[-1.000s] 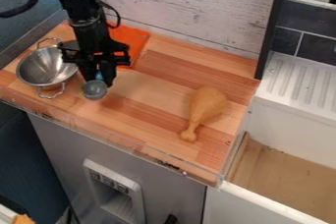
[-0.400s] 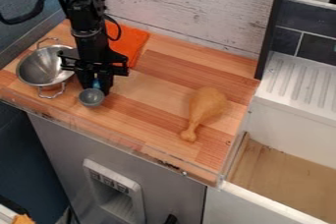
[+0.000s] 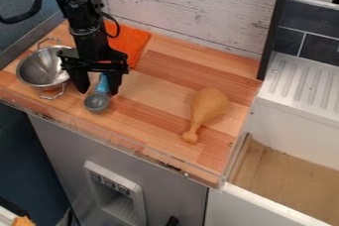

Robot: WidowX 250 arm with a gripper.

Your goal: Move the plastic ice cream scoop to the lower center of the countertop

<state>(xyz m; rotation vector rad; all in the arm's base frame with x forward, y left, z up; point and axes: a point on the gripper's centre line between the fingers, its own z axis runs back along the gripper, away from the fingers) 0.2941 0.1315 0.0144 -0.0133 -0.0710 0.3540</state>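
The black gripper point(image 3: 98, 90) hangs low over the left part of the wooden countertop point(image 3: 153, 90), its two fingers spread apart and pointing down. Between them lies the blue handle of the ice cream scoop point(image 3: 97, 102), whose grey bowl faces the counter's front edge. The scoop rests on the wood, the handle running back under the gripper's body, where its far end is hidden. The right finger stands close beside the handle; whether they touch I cannot tell.
A metal colander point(image 3: 43, 69) stands just left of the gripper. An orange cloth point(image 3: 130, 43) lies behind it. A toy drumstick point(image 3: 206, 110) is on the counter's right side. A clear low rim point(image 3: 106, 137) runs along the front edge, and a white sink point(image 3: 291, 116) adjoins at right.
The gripper's fingers have opened wide from around the scoop's handle. The scoop has come down onto the counter, its bowl now lower in view, with more of the blue handle exposed.
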